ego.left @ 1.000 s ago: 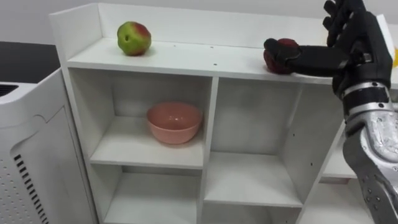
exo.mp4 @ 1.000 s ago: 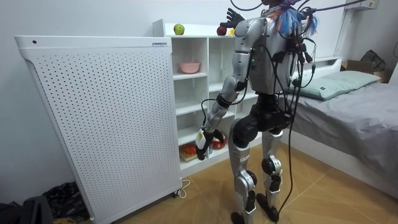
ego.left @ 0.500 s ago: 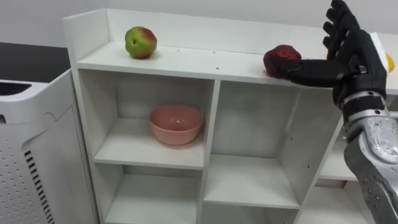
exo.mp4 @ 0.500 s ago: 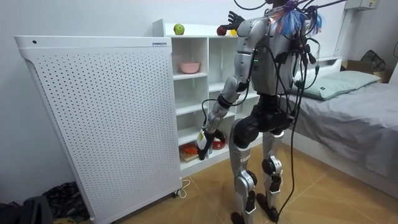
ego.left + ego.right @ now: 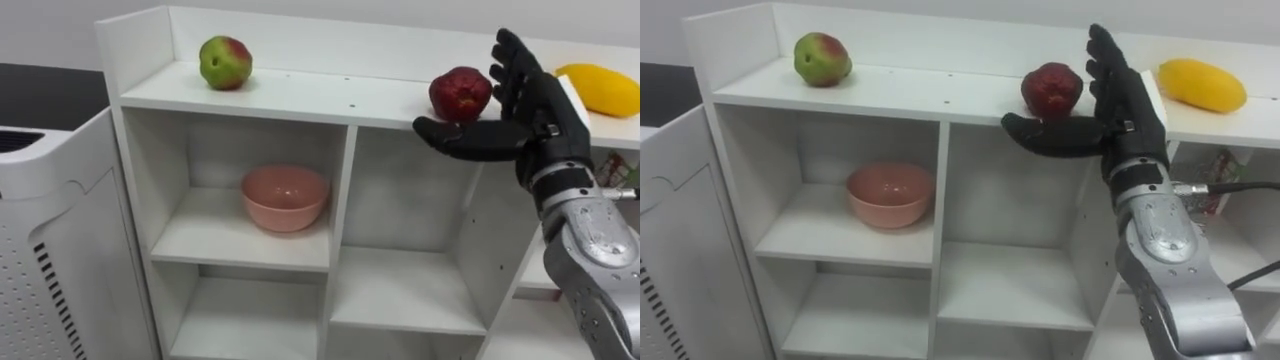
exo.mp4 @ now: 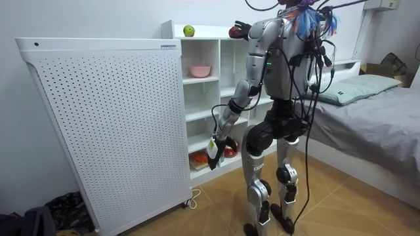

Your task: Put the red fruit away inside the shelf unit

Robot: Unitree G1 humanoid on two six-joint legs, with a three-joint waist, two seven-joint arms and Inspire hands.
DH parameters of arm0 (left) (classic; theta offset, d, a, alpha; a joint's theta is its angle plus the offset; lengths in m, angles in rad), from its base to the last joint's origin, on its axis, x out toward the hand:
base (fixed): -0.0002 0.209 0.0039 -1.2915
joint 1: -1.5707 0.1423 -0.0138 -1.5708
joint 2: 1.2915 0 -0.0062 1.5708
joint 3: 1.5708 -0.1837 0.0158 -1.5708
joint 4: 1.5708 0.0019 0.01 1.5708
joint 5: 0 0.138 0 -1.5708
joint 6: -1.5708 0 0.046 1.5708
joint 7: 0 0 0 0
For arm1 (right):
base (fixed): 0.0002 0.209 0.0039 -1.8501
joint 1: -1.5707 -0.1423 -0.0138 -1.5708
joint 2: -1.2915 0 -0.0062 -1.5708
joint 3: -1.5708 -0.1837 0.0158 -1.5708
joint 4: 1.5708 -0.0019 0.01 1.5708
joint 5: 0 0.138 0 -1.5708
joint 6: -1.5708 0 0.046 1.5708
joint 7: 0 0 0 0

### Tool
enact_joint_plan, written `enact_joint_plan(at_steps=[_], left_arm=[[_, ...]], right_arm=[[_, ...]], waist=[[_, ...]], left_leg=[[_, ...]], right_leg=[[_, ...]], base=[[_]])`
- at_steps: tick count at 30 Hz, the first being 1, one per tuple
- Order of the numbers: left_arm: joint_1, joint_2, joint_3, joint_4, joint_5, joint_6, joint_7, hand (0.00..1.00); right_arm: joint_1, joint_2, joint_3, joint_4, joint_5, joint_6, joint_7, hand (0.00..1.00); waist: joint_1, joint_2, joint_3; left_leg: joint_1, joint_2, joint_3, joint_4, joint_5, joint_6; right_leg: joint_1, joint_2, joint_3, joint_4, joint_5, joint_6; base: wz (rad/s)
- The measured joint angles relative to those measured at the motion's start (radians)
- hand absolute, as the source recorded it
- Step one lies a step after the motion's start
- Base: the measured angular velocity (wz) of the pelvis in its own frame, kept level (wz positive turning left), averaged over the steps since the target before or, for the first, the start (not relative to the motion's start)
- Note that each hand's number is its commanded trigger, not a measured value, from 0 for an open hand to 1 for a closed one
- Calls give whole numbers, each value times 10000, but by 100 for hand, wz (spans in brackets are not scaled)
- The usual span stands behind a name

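Perforated white panel (image 6: 105,124) takes the room view's left, and the white closet (image 5: 300,92) of open compartments stands right beside it. A bed (image 6: 374,111) sits on the room view's right. We see the robot standing upright, facing the closet.

Right arm is raised to top-shelf height, forearm coming up from the lower right. Right hand (image 5: 530,105) is open: fingers straight and pointing up, palm facing left, thumb stretched out to the left in front of the shelf edge. It sits just right of the red apple (image 5: 460,94); we cannot tell whether they touch. Left arm hangs down, with the left hand (image 6: 212,156) low by the bottom shelves; it is open.

Pink bowl (image 5: 285,197) stands upright in the upper left compartment.

All fruit is on the top shelf. Yellow mango (image 5: 603,88) lies on its side at the far right, long axis running left to right along the shelf. The red apple is mid-shelf, sitting upright. Green-red apple (image 5: 225,62) is at the left end, well apart, dimple turned toward us.
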Motion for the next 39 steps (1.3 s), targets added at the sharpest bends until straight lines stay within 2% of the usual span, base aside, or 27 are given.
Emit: enact_joint_plan(at_steps=[6, 16, 21, 26, 39], left_arm=[[0, 85, 7, -84, -317, 230, 8, 0], [-215, 172, -73, -437, -625, 209, 17, 0], [-211, 171, -254, -395, -902, 212, 6, 0], [-211, 164, -358, -281, -971, 145, 4, 0], [-35, 135, -359, 165, -966, -138, 107, 0]], right_arm=[[3, 0, 17, -1, -218, 89, -6, 100], [20, -5, 16, -11, -360, 46, -138, 100], [22, -5, 91, -110, -343, 76, -99, 100], [679, 1, 231, -1377, -446, 256, 191, 100], [1844, 36, 557, -4696, -773, 287, 1099, 100]], waist=[[-13, 93, -13], [16, 120, -32], [-1, 197, -68], [-4, 287, -113], [6, 360, -65]], left_leg=[[29, 3, -77, 14, 2, -3], [144, 0, -89, -10, 2, -4], [129, -1, -89, 0, 2, -4], [143, -21, -74, -3, 4, -7], [308, 4, 200, -156, 5, -8]], right_leg=[[102, 4, -18, -79, 0, -1], [201, 8, -46, -90, 0, 0], [202, 16, 0, -83, 0, -1], [200, 33, 58, -80, 0, 0], [230, 54, 277, -60, 3, -5]], base=[[3], [0], [0], [0], [-5]])
